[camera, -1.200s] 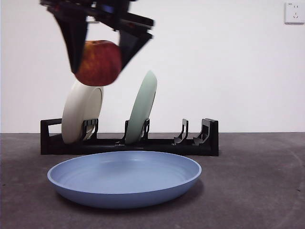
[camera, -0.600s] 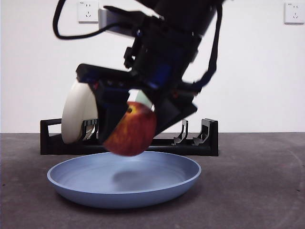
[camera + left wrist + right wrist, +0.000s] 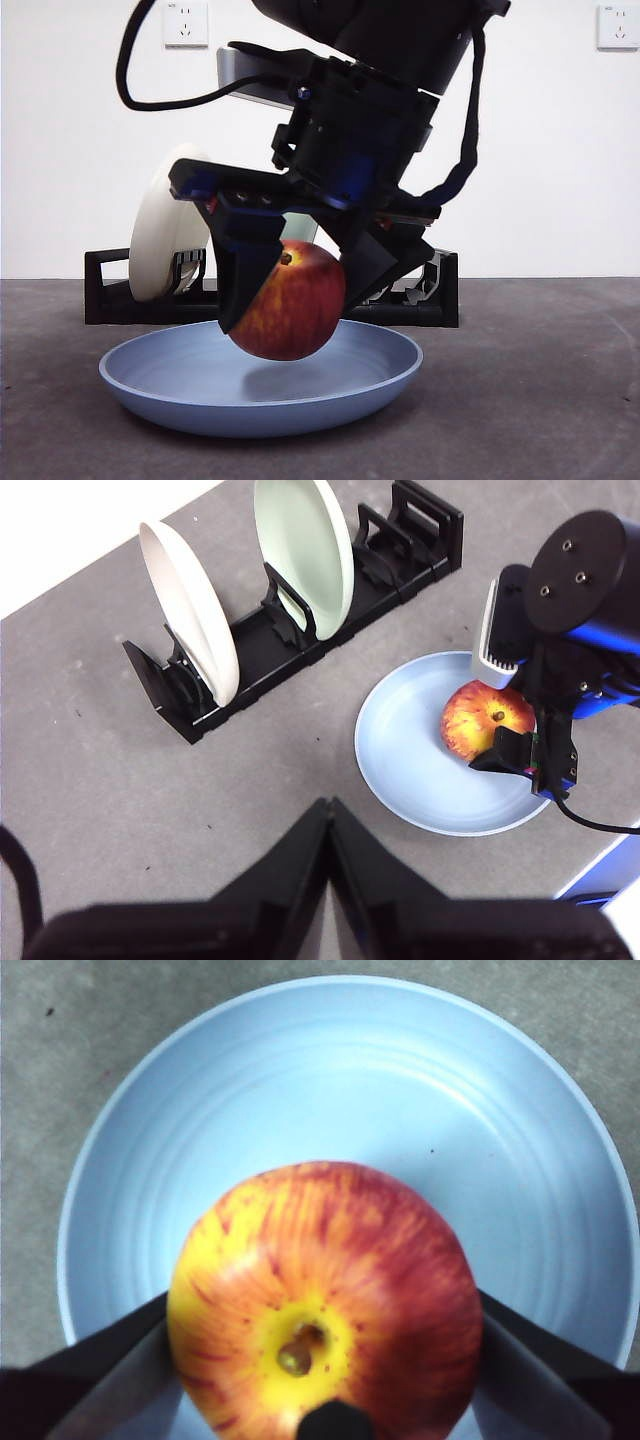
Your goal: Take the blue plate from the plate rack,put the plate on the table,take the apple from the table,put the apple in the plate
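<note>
The right end effector (image 3: 290,300) clamps the apple (image 3: 288,300) across its widest part, one black jaw on each side, stem dimple tilted up. The apple hangs low over the middle of the blue plate (image 3: 180,375); its underside does not yet touch the plate. It looks firm, fairly heavy and smooth-skinned, so it could roll once freed, and the plate's raised rim should contain it. The side-to-side hold at the widest girth seems the sound one.

The blue plate lies flat on the bench (image 3: 540,400), just in front of the plate rack (image 3: 100,300). It appears stiff and light, liable to slide if pushed.

The left end effector (image 3: 328,825) waits high above the bench, well apart from the plate, jaws pressed together on nothing.

Count: one apple, one blue plate, one rack, and in the rack two upright plates, a cream-white plate (image 3: 190,610) and a pale green plate (image 3: 305,545)
</note>
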